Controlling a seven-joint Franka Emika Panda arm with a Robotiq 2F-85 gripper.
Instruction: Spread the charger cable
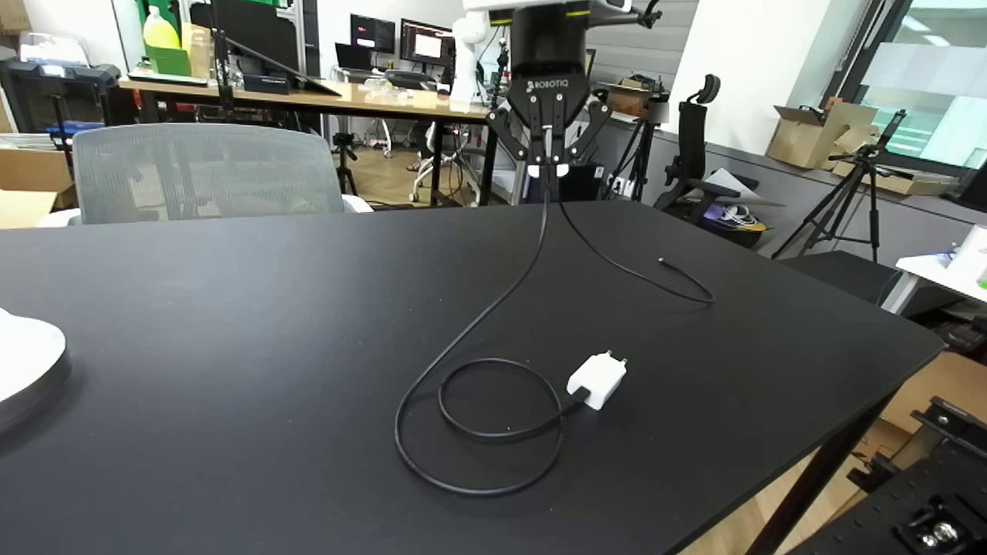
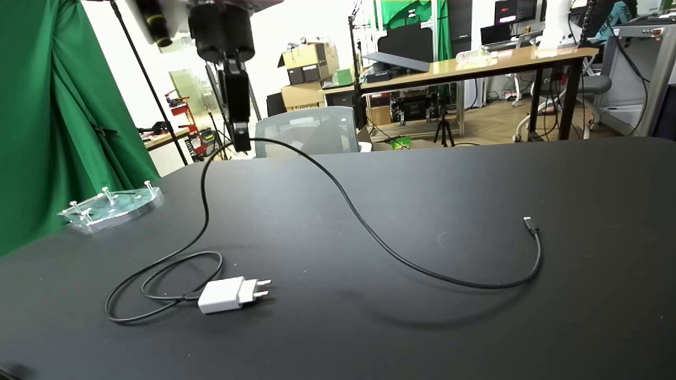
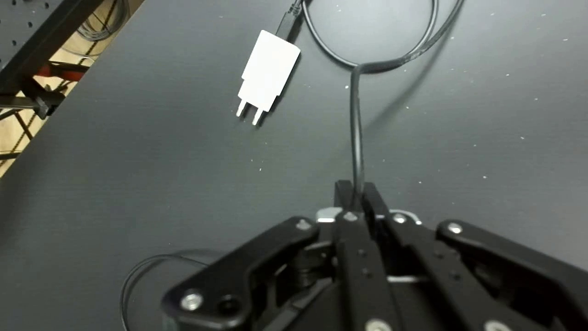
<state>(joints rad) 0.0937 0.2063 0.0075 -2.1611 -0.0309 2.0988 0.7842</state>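
The charger cable, a thin black cord [image 1: 494, 437], hangs in two strands from my gripper [image 1: 548, 173] down to the black table. In an exterior view the cord [image 2: 486, 286] runs to a free connector end on the table. The other strand lies in loops and ends in the white charger plug block [image 1: 597, 381], which lies on the table; the block also shows in an exterior view [image 2: 224, 294] and the wrist view [image 3: 268, 69]. In the wrist view my gripper [image 3: 358, 195] is shut on the cord, with its fingertips pinching it above the table.
The black table [image 1: 231, 324] has its edge and a dark frame near the plug side. A white rounded object [image 1: 31, 362] stands at the table's left in an exterior view. A clear plate with bolts [image 2: 113, 208] lies near a green curtain. A grey chair [image 1: 208, 173] stands behind the table.
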